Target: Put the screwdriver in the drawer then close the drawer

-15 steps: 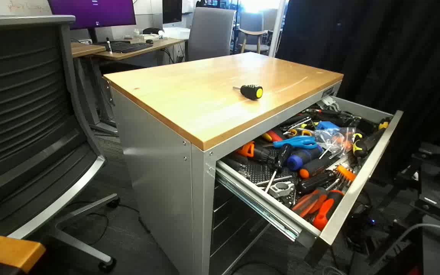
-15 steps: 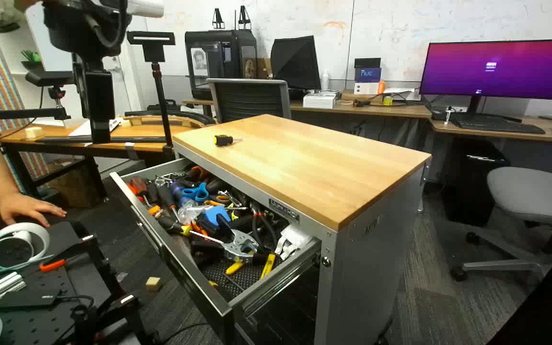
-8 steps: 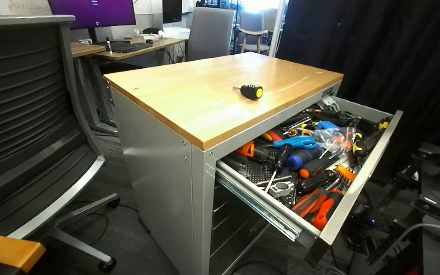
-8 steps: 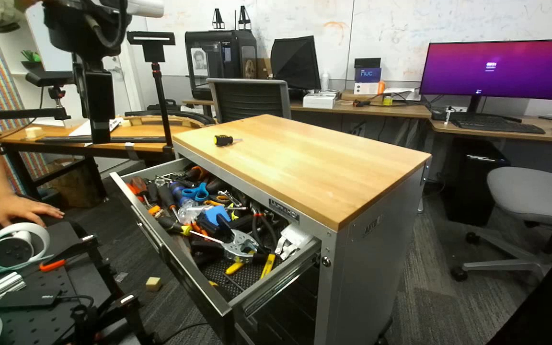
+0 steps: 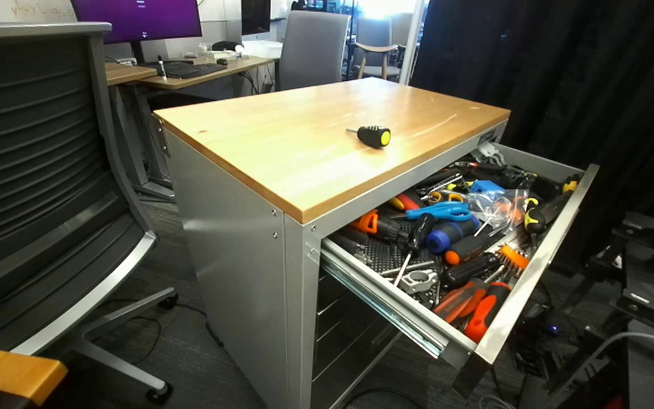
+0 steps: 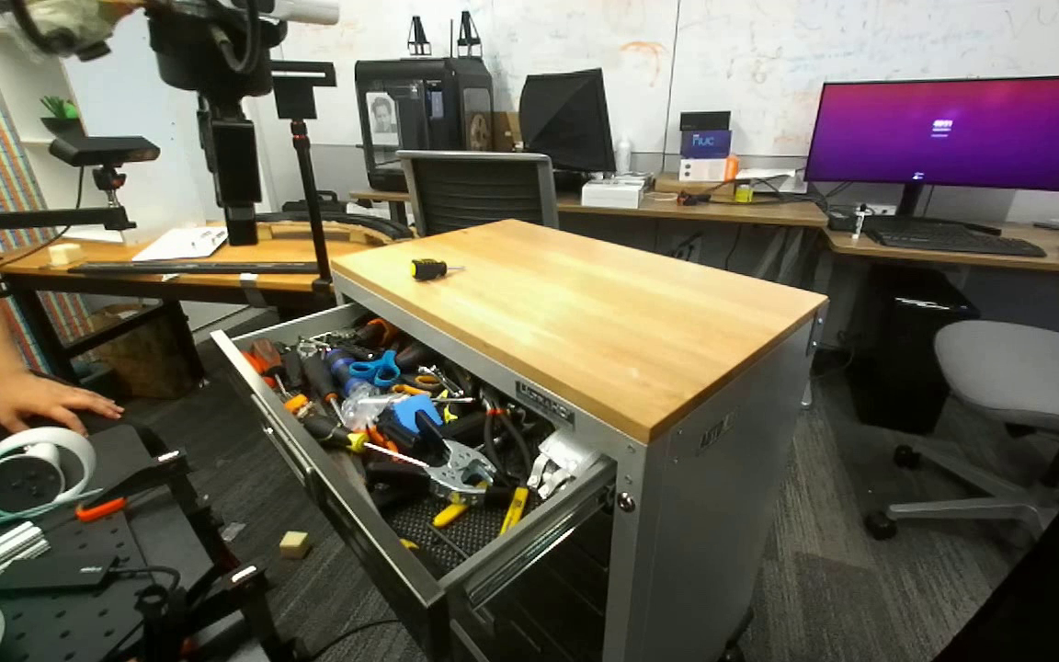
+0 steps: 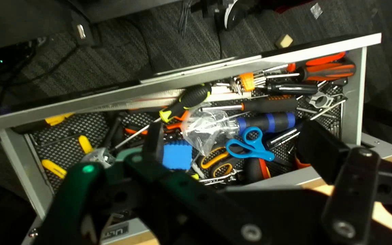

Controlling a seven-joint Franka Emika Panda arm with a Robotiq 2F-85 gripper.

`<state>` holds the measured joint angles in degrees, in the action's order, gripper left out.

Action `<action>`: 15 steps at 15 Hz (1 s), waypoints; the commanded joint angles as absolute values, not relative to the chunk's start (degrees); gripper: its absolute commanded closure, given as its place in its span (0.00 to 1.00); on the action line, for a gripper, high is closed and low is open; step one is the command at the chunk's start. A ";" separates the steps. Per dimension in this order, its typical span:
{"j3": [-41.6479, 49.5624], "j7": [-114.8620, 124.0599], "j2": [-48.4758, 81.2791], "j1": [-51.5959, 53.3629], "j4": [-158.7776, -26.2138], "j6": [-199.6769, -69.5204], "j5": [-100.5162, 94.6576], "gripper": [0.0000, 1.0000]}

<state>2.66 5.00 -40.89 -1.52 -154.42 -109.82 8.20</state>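
Note:
The screwdriver, short with a black grip and a yellow end, lies on the wooden cabinet top in both exterior views (image 5: 373,137) (image 6: 428,269). It is out of the wrist view. The wide grey drawer stands pulled out below the top and holds many tools, in both exterior views (image 5: 533,278) (image 6: 355,515) and the wrist view (image 7: 196,77). My gripper (image 6: 240,230) points down in the air, left of the screwdriver in that exterior view, touching nothing. In the wrist view its fingers (image 7: 237,141) are wide apart with nothing between them, above the drawer.
Blue scissors (image 7: 250,146), a blue block (image 7: 177,156) and a clear plastic bag (image 7: 202,127) lie in the drawer. A person's hand (image 6: 51,400) rests near the robot's base. A thin black stand (image 6: 307,184) rises behind the gripper. A chair (image 5: 37,170) stands beside the cabinet.
My gripper has moved right and slightly up in an exterior view, towards the cabinet top. The screwdriver and the drawer have not moved.

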 commanded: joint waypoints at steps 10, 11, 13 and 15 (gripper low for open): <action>-17.82 34.68 0.09 3.29 -122.45 -116.54 -10.38 0.00; -16.97 34.58 2.73 4.28 -120.37 -116.77 -11.11 0.00; -15.13 32.98 7.06 5.85 -117.01 -117.88 -11.20 0.00; -13.44 30.95 10.74 6.84 -114.69 -120.16 -8.28 0.00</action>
